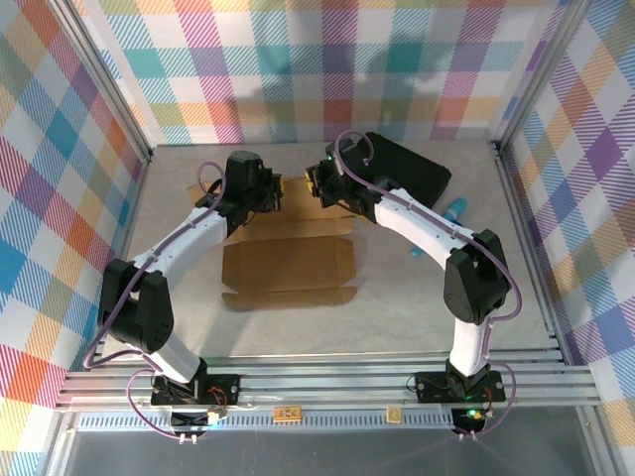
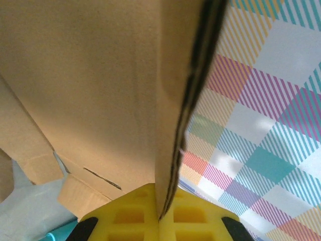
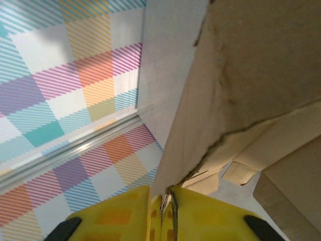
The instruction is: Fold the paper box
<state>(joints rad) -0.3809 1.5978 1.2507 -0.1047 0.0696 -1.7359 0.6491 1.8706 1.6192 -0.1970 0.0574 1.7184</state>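
Observation:
The paper box is a brown cardboard sheet lying mostly flat in the middle of the table, with its far panel lifted between the two grippers. My left gripper is near the middle of that panel. In the left wrist view its yellow fingers are shut on the edge of the cardboard, gripper. My right gripper is just to the right of the left one. There its yellow fingers pinch a cardboard edge, gripper.
A black briefcase lies at the back right, just behind the right arm. A teal object rests to the right of it on the table. Checkered walls enclose the table on three sides, and a metal rail runs along the near edge.

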